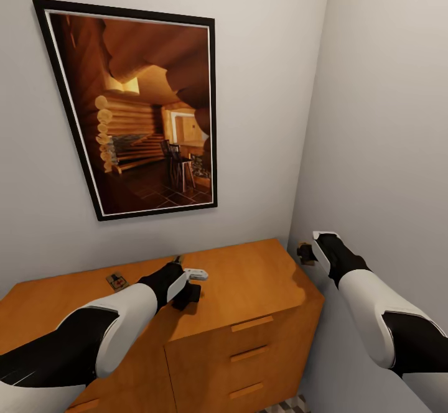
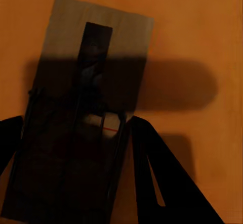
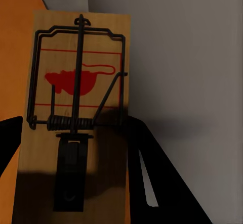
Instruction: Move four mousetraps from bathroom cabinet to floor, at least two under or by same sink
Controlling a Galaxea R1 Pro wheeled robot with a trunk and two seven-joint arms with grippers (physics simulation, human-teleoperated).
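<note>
Where the low orange-brown wooden cabinet (image 1: 249, 288) stands in the corner of two grey walls, three small flat wooden mousetraps can be seen. One small trap with a red mark (image 1: 116, 282) lies free on the cabinet's flat top, near the wall behind it and just beside the left forearm. In the left wrist view a second trap, a rectangular board with dark metal wire and a black bar (image 2: 86, 102), lies flat on the orange top, mostly in shadow. The left hand (image 1: 190, 282) is over the middle of the cabinet top, and its two dark fingers (image 2: 167, 183) stand on both sides of this board; I cannot tell if they press it or only frame it.

The third trap, a pale wooden board with a red mouse print, a black wire frame and a spring (image 3: 76, 107), is held in the right hand (image 1: 308, 252), whose fingers (image 3: 157, 183) are closed against its lower sides. This hand is off the right end of the cabinet, close to the side wall, with the arm bent and reaching forward.

On the wall above the cabinet hangs a black-framed picture of a log cabin room (image 1: 134, 114). The cabinet front shows drawers with bar handles (image 1: 252, 323), and a small piece of patterned tile floor (image 1: 287, 405) is visible below it.
</note>
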